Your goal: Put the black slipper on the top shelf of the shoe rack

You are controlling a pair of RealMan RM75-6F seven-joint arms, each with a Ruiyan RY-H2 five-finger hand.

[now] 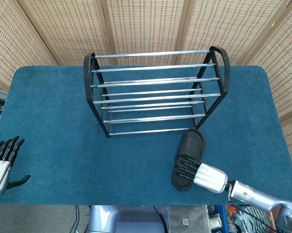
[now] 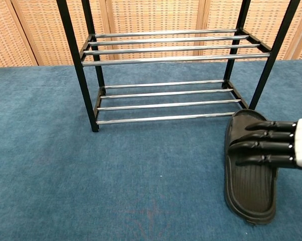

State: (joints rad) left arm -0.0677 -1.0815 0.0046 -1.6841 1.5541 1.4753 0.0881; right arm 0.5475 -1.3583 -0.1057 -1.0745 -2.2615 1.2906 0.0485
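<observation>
The black slipper (image 1: 192,142) lies on the blue table, toe toward the front right foot of the shoe rack (image 1: 153,68). My right hand (image 1: 201,173) reaches in from the right, its fingers stretched flat over the slipper's heel half without gripping it. The chest view shows the same fingers (image 2: 264,146) lying across the slipper (image 2: 249,193), just behind its strap. My left hand (image 1: 2,162) hovers at the table's front left corner, fingers apart and empty. All of the rack's chrome rails (image 2: 166,59) are bare.
The blue carpeted table (image 1: 49,111) stretches wide on both sides of the rack. Wicker screens (image 1: 146,24) stand behind the table. The table's front edge (image 1: 112,204) runs close below the slipper's heel.
</observation>
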